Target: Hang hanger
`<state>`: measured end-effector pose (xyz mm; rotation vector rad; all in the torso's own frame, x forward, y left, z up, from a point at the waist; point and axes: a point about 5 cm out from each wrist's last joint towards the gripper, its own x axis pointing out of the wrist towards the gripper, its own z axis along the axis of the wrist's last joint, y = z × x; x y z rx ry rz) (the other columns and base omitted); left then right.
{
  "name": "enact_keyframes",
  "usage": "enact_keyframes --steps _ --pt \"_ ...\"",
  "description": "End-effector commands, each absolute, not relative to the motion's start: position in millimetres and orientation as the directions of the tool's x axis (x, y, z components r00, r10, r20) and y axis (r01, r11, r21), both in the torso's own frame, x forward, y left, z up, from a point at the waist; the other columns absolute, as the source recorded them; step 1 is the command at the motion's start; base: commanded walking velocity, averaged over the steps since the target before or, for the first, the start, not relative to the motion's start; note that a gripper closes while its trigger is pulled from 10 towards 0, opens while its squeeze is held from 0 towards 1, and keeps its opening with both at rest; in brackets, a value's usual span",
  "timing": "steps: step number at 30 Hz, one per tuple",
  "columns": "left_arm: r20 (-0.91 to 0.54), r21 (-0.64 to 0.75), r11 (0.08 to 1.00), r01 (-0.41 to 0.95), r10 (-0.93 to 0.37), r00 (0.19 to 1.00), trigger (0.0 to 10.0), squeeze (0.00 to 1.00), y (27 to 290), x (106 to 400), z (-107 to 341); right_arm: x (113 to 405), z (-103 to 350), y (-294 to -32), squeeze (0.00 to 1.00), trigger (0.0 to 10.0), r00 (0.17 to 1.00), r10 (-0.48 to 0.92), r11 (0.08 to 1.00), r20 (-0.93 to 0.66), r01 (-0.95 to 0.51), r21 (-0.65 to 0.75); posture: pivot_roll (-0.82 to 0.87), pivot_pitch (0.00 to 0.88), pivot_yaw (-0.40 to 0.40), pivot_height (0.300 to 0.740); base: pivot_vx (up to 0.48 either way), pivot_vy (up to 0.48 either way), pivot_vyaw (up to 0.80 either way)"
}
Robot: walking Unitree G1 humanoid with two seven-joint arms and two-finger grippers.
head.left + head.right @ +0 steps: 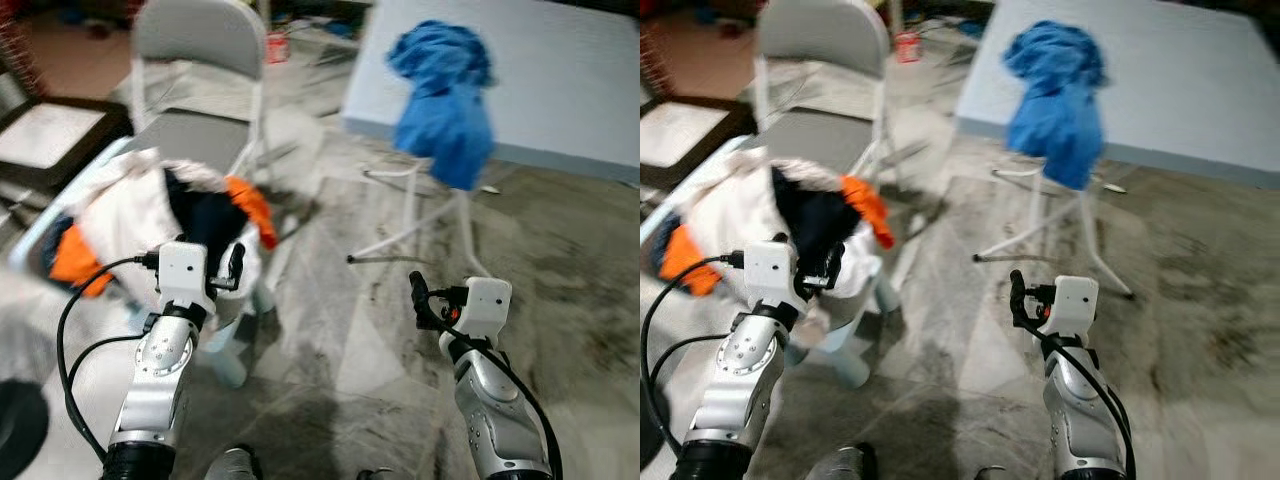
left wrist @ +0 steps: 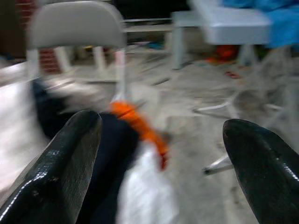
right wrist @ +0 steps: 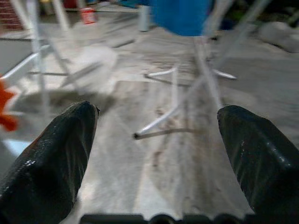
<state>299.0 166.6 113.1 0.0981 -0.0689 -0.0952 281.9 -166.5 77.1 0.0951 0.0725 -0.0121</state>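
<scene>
Grey marbled floor [image 1: 330, 360] runs open between a laundry-heaped basket [image 1: 150, 215] (folding chair [image 1: 195, 60] behind) and a white rack [image 1: 430, 215] under blue cloth [image 1: 445, 95]. Left gripper [image 2: 161, 154] and right gripper [image 3: 156, 154] gape empty; no hanger discernible.

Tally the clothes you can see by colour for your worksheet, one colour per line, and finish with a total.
Blue cloth on the white rack: 1
White garment in the basket: 1
Dark navy garment: 1
Orange pieces: 2
Total: 5
</scene>
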Motion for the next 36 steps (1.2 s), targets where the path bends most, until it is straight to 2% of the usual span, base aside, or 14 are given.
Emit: enact_keyframes --steps 1,21,25,36 --pt "0.048 0.095 0.989 0.113 -0.118 0.992 10.0 0.00 163.0 298.2 108.5 282.9 80.8 -169.2 0.00 10.0 0.998 -0.016 0.996 -0.060 0.021 0.082 0.04 0.181 -0.030 0.740 0.371 0.000 -0.77" --pt "0.007 0.077 0.989 0.126 -0.127 0.992 10.0 0.00 160.8 290.9 97.3 288.3 86.6 -162.5 0.00 10.0 0.999 0.002 0.997 -0.036 0.001 0.074 0.06 0.185 -0.050 0.740 0.362 0.000 -0.07" --pt "-0.061 0.098 0.988 0.119 -0.114 0.992 10.0 0.00 158.6 288.9 84.7 288.9 86.2 -165.5 0.00 10.0 0.999 -0.026 0.998 -0.040 0.028 0.057 0.06 0.184 -0.055 0.740 0.000 0.000 0.00" --pt "-0.104 0.119 0.987 0.110 -0.098 0.990 10.0 0.00 163.3 279.9 71.7 291.5 83.3 -170.6 0.00 10.0 0.997 -0.058 0.997 -0.059 0.061 0.050 0.09 0.184 -0.077 0.740 0.000 0.000 0.00"
